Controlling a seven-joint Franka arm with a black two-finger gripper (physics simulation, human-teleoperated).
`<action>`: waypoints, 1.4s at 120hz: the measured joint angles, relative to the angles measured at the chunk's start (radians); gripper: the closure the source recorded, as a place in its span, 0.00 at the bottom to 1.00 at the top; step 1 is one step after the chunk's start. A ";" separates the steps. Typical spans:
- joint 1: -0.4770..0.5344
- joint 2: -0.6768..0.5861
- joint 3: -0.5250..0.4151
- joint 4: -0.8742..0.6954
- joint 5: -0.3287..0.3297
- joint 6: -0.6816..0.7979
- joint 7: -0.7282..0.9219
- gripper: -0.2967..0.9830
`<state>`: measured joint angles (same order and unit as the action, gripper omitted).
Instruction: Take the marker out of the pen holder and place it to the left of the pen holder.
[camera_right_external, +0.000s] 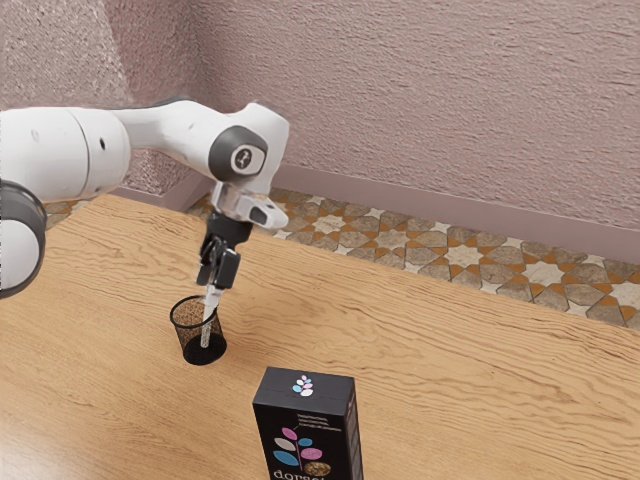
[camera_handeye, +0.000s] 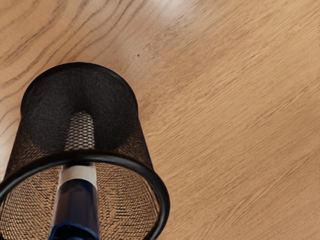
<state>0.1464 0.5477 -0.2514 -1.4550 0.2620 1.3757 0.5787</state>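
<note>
The gripper (camera_right_external: 214, 284) is right at the upper end of the marker (camera_right_external: 207, 322), pointing down; whether it has closed on it, I cannot tell. The marker stands aslant inside the pen holder (camera_handeye: 120, 160), its blue end uppermost and its white lower part visible through the mesh. I judge the step in hand to be the grasp — the lift is not yet made. Next calls for a firm hold, then a straight rise until the lower end clears the rim, since a sideways pull too soon could tip the holder. Only then should it go across to the holder's left and down.

Farther out, a dark printed box (camera_right_external: 305, 435) stands apart from the holder, upright on the table (camera_right_external: 480, 400), whose pale wood shows long, wavy grain. Beyond lie a star-patterned tile floor (camera_right_external: 400, 240), a plain mauve skirting board (camera_right_external: 400, 203) and a rough pinkish wall (camera_right_external: 440, 90).
</note>
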 joint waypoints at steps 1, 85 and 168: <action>0.000 0.001 0.000 0.000 -0.002 0.002 0.000 0.23; -0.007 0.044 0.058 0.019 -0.036 0.087 -0.006 0.47; 0.004 -0.115 0.055 -0.013 -0.018 0.084 -0.020 0.83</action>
<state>0.1506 0.4326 -0.1960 -1.4682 0.2436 1.4600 0.5584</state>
